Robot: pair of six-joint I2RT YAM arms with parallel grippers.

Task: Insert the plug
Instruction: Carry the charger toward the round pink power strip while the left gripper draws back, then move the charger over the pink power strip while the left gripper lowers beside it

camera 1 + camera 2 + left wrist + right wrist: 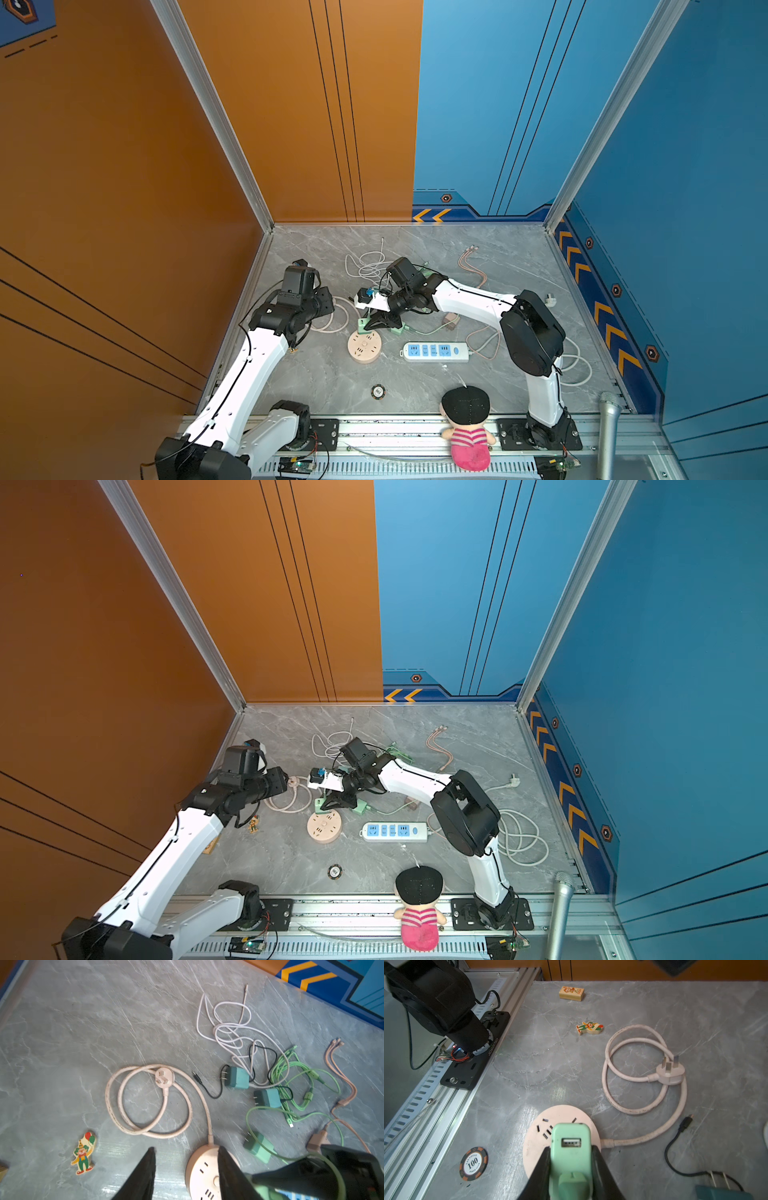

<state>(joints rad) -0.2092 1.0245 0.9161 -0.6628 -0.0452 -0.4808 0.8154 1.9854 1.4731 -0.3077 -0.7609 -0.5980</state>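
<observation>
The right gripper (571, 1147) is clamped on the pale green charger plug (571, 1136), its jaws pressed against the two long sides of the body, USB port facing the wrist camera. It holds the plug directly above the round pink socket (533, 1147). In both top views that socket (364, 347) lies left of the tabletop's middle, nearer the front edge where the arms are mounted than the back edge; its own cord coils off toward the left edge.

The left gripper (187, 1148) has its jaws parted with nothing between them; one finger (228, 1172) overlaps the socket's rim, though contact cannot be told from that view. In the top views the left gripper is in sight at the end of its arm.

The prongs are clear of the slots, though the plug's body hides them from the right wrist camera; the step in hand is probably carrying the plug, either to the socket or away from it.

The plug looks small, light and rigid, with a smooth plastic shell that could slip or twist under a skewed push; the present hold across the flat sides, low on the body, seems the right one. The thin prongs would bend if driven in crooked, so they should meet the slots (545, 1136) square and go straight down. The socket looks light enough to slide on the polished grey tabletop (612, 1001); bracing its rim with the left gripper would help.
</observation>
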